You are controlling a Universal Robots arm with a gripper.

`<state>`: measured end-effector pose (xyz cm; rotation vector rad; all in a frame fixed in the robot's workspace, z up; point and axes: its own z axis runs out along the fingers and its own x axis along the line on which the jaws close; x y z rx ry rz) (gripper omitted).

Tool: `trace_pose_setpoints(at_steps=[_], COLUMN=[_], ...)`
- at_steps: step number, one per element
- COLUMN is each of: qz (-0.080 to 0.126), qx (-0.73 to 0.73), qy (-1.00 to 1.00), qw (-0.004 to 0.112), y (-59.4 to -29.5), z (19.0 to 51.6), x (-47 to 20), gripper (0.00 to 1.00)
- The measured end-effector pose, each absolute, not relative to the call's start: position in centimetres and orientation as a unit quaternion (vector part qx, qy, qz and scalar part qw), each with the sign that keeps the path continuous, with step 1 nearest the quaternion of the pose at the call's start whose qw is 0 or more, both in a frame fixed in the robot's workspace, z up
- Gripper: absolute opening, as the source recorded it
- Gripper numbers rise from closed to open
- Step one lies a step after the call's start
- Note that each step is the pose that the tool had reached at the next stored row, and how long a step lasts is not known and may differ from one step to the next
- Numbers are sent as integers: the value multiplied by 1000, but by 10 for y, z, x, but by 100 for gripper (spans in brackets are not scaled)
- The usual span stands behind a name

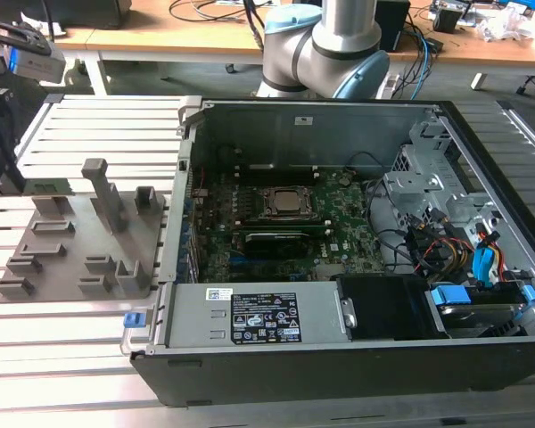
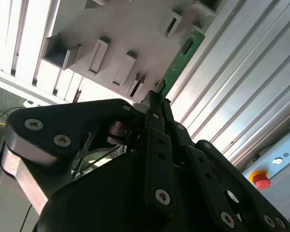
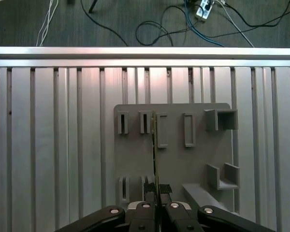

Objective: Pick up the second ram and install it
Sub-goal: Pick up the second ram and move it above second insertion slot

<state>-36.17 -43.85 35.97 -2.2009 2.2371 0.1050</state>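
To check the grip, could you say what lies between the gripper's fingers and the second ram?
Nothing: in the first wrist view the gripper is shut directly on the second ram, seen edge-on over the grey fixture plate.

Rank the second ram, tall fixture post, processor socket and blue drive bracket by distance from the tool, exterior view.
1. second ram, held in the tool.
2. tall fixture post, on grey plate.
3. processor socket, inside the case.
4. blue drive bracket, exterior view's right.
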Motion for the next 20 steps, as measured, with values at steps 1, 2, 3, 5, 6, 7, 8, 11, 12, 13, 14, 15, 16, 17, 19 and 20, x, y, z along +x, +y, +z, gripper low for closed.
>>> trace_pose_setpoints(at_steps=[1, 2, 3, 5, 6, 7, 8, 11, 12, 13, 14, 15, 16, 17, 19, 20], qz=[34, 34, 34, 34, 34, 34, 34, 34, 34, 34, 34, 34, 34, 34, 34, 34], qx=[-701, -701, -701, -701, -701, -701, -701, -701, -701, -701, -701, -701, -701, -701, -701, -701], qy=[712, 712, 712, 712, 712, 712, 712, 712, 712, 712, 712, 712, 712, 712, 712, 712], qw=[1, 1, 1, 1, 1, 1, 1, 1, 1, 1, 1, 0, 1, 1, 1, 1], y=[-438, -438, -438, -438, -438, -438, -438, -438, -438, -438, -438, -438, -438, -438, -438, -438], z=[362, 363, 364, 367, 369, 371, 372, 379, 383, 385, 386, 391, 395, 397, 402, 402], x=[-362, -362, -361, -361, -361, -361, -361, -361, -361, -361, -361, -361, -361, -361, -361, -361], gripper=[14, 14, 14, 14, 14, 14, 14, 14, 14, 14, 14, 14, 14, 14, 14, 14])
